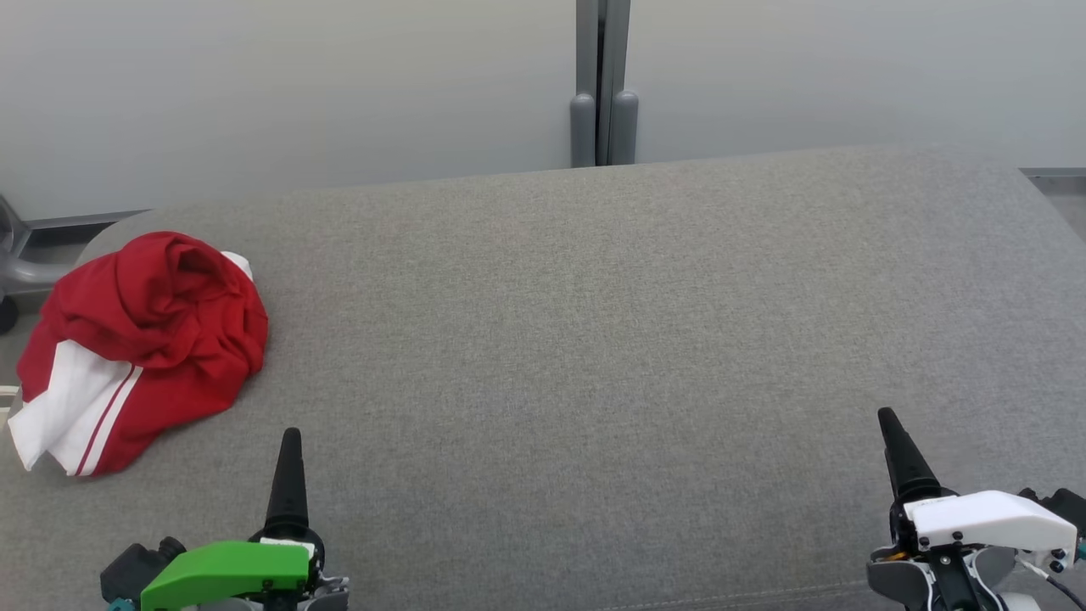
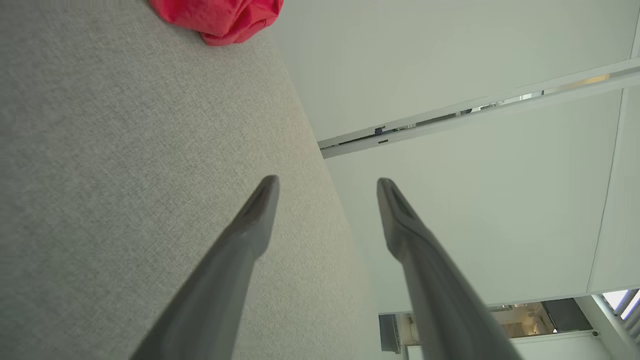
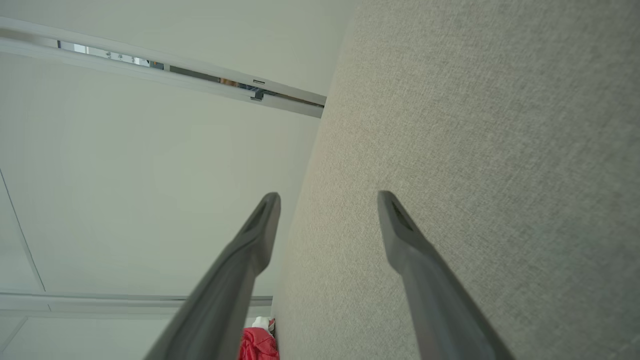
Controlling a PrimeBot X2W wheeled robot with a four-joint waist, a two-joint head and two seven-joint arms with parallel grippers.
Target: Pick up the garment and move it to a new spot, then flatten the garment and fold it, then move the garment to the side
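Two claws we see spread apart, empty: left claw, right claw | red-and-white garment crumpled at desk left edge, untouched

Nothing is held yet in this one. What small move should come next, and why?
Probably swing the left gripper forward and left toward the red garment. It lies crumpled at the left end of the grey cushion, nearer that arm; the jaws are open, empty and clear of the cloth. The right gripper, also open, sits far off.

Red garment with white red-striped panel, grey fabric surface, pale wall
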